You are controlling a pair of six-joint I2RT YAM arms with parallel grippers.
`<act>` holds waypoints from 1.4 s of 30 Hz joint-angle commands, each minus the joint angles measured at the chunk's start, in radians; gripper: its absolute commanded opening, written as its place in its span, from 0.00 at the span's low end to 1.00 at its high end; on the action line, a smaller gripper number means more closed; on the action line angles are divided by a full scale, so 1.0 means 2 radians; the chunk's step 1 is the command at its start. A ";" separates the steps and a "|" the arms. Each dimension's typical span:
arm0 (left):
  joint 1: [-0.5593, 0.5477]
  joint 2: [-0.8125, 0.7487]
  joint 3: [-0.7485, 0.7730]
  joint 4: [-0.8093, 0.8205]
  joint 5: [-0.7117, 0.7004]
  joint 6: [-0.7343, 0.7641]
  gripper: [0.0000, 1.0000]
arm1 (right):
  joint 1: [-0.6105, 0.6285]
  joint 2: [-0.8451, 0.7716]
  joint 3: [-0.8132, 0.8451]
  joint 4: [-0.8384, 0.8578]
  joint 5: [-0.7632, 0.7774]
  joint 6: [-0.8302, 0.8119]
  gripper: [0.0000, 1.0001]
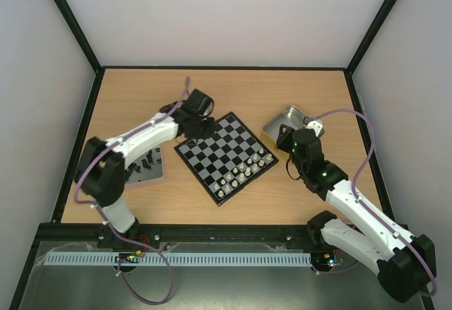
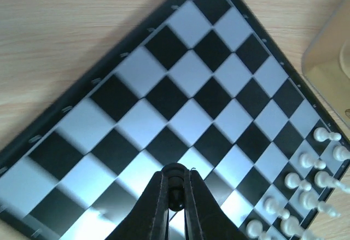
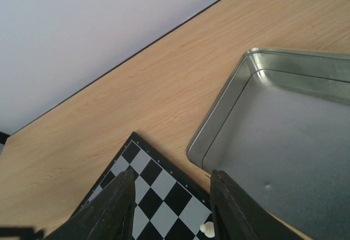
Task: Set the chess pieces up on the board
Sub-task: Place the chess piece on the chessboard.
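Left gripper point(image 2: 175, 185) was pinched shut on a tiny black round-headed chess piece point(image 2: 175, 170), over the bare side of the small black-and-grey checked board point(image 2: 164, 103). Its landing squares looked to lie straight below the jaws, opposite the white pieces point(image 2: 306, 185). Right gripper point(image 3: 172, 173) gaped empty beside the square metal tin point(image 3: 284, 141), so the left arm was nearer.

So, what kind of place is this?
Probably a robot test cell, not a home: a wooden table boxed in by plain white walls, left arm and right arm bolted at its near edge.
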 commanded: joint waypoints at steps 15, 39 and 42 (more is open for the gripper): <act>-0.048 0.284 0.283 -0.039 -0.014 0.020 0.04 | -0.002 -0.024 0.005 -0.044 0.018 -0.014 0.43; -0.049 0.376 0.386 -0.082 -0.024 0.044 0.09 | -0.002 -0.022 -0.004 -0.044 0.011 -0.009 0.44; -0.049 0.378 0.388 -0.082 -0.023 0.044 0.10 | -0.002 -0.022 -0.004 -0.044 0.010 -0.008 0.44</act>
